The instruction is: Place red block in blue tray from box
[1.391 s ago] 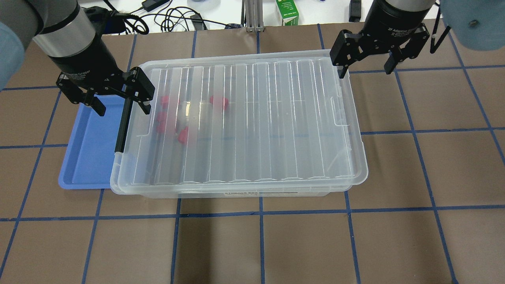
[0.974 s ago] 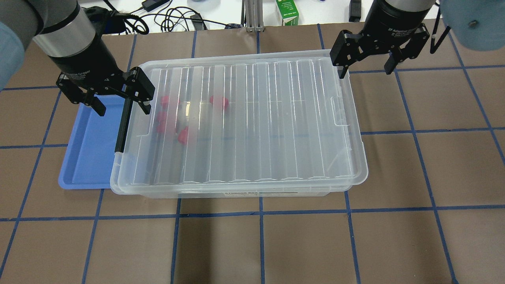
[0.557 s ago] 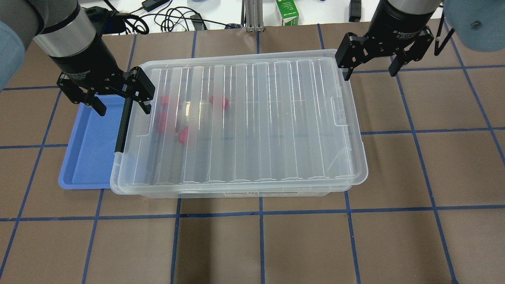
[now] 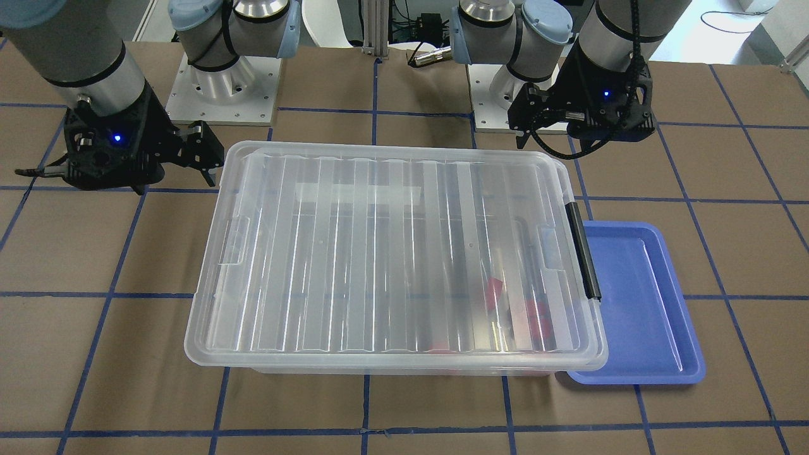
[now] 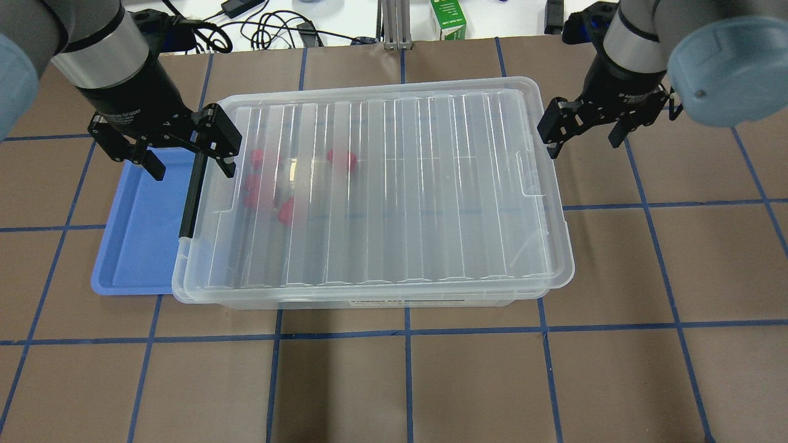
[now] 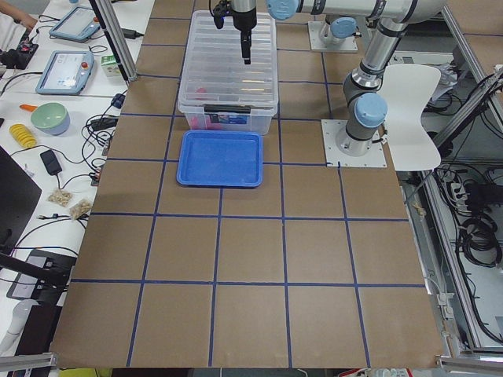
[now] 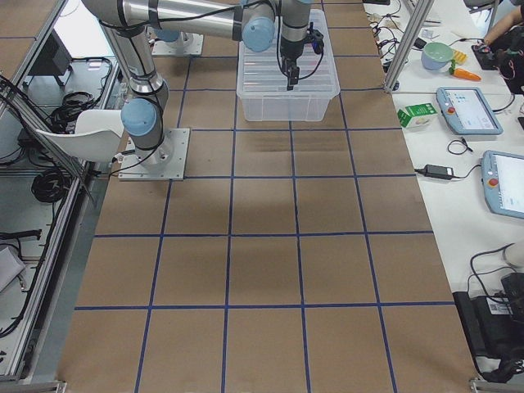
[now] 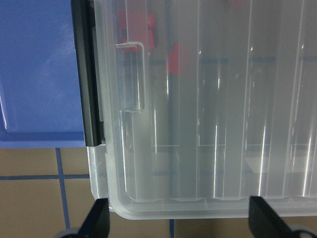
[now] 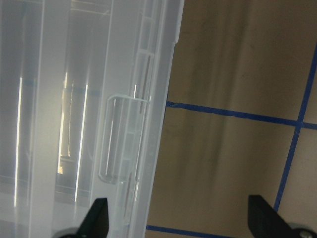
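Note:
The clear box [image 5: 431,184] lies mid-table with its ribbed lid on and its black latch [image 5: 191,194] at the left end. Several red blocks [image 5: 342,159] show blurred through the lid near that end. The blue tray [image 5: 138,227] lies against the box's left end, partly under its rim, and holds nothing. My left gripper [image 5: 189,165] is open and hangs over the latch end's far corner; the left wrist view shows the latch [image 8: 86,74], the tray [image 8: 34,74] and red blocks [image 8: 136,25]. My right gripper [image 5: 583,140] is open and empty beside the box's right end [image 9: 124,139].
A green carton [image 5: 448,18] and cables [image 5: 271,27] lie on the white bench beyond the table's far edge. The brown table carries a blue tape grid. The arm bases [image 4: 224,82] stand behind the box in the front-facing view.
My right gripper has moved from the box's far right corner toward the near side, along the box's right end, still open. The left gripper, box and tray have not moved.

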